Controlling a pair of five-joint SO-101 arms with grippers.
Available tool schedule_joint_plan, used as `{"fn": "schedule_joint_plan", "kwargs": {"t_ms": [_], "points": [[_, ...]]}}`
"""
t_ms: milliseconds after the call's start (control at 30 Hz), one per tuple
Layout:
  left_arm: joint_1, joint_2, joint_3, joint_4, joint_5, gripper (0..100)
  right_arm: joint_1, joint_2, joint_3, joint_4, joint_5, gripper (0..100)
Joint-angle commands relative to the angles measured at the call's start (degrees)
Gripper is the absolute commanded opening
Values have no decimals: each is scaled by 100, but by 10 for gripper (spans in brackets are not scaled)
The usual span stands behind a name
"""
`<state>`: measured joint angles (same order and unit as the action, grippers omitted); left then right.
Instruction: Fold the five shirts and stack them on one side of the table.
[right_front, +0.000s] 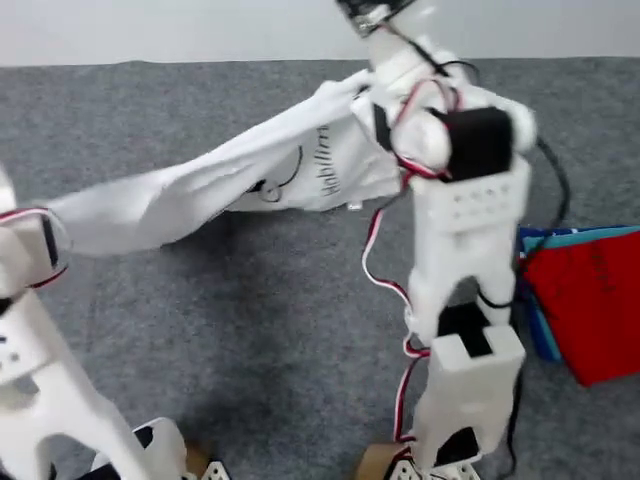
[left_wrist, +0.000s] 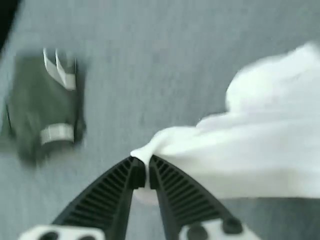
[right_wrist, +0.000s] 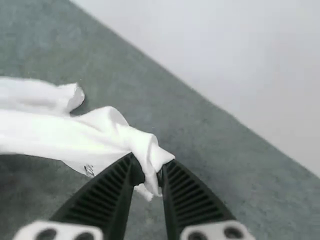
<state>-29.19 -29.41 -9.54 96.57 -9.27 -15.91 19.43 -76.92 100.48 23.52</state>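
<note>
Over the grey table (right_front: 250, 320) a white shirt (right_front: 200, 195) hangs, left gripper (left_wrist: 142, 166) and right gripper (right_wrist: 148, 168) pinching opposite ends

In the high view the right arm (right_front: 468, 230) covers the far end of the white shirt (right_front: 200, 195). The shirt's other end meets the left arm (right_front: 30, 320) at the picture's edge, where the grasp is hidden. The red shirt (right_front: 592, 300) is cut off at the side. In the left wrist view, a dark item (left_wrist: 45, 105) on the counter (left_wrist: 150, 60) cannot be identified.
</note>
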Motion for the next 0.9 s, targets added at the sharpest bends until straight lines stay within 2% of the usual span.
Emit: {"fn": "schedule_joint_plan", "kwargs": {"t_ms": [0,167,400,567,867], "points": [[668,-132,-1165,-176,70,2,127,-796,-308,233,-70,10],[1046,-176,-2264,-897,70,2,338,-1411,-308,233,-70,10],[1196,-158,-3398,-1749,35,2,1059,-2026,-308,233,-35,10],[1196,-185,-4013,-1846,35,2,1358,-2563,-308,233,-35,10],[1196,-185,-4901,-1820,35,2,1358,-3495,-26,242,378,10]]}}
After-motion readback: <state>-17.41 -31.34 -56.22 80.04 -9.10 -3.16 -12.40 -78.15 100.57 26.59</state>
